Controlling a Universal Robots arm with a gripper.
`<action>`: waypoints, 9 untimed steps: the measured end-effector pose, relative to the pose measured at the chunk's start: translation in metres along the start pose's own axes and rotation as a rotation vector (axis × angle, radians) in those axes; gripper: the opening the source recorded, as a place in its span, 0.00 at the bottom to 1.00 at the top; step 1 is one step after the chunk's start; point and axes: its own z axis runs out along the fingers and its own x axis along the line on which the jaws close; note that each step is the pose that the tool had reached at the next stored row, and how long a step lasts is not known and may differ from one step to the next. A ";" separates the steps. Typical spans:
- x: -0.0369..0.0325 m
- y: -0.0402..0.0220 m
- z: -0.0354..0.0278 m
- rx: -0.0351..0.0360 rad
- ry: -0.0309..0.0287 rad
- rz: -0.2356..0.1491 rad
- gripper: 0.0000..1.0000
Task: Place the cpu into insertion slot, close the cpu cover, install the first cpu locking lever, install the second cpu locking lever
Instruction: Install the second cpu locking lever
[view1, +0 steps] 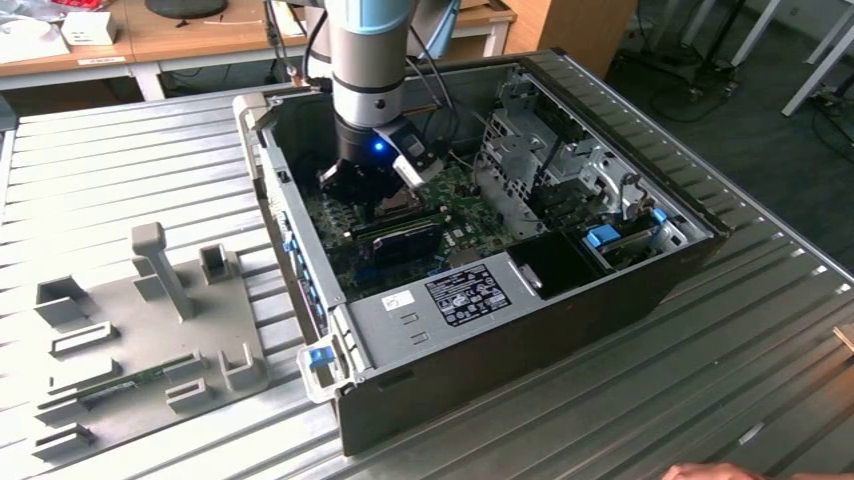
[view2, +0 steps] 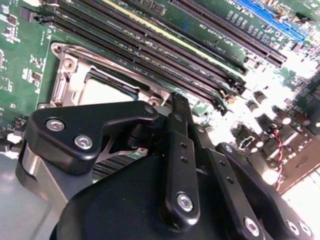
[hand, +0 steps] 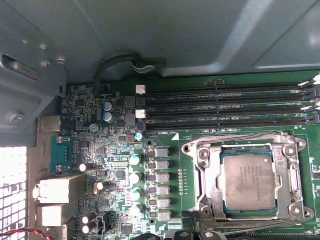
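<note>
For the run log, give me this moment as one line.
hand: low over socket area | cpu: seated in insertion slot | cpu cover: down around cpu

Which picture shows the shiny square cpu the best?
The first wrist view: the cpu lies flat and whole inside its metal frame. The second wrist view shows a pale corner behind the gripper; the exterior view hides it under the arm.

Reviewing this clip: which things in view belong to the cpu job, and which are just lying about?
Job:
- cpu, seated in the insertion slot
- cpu cover, down around the cpu
- gripper, low over the board in the exterior view

Lying about:
- memory slots
- grey fixture plate beside the case
- white box on the desk
</note>
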 end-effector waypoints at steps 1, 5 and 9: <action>-0.0005 0.0000 0.0000 0.0000 0.0000 0.000 0.11; -0.0019 0.0001 0.0001 -0.0006 -0.0002 0.000 0.11; -0.0022 0.0001 0.0001 -0.0026 0.0000 0.000 0.11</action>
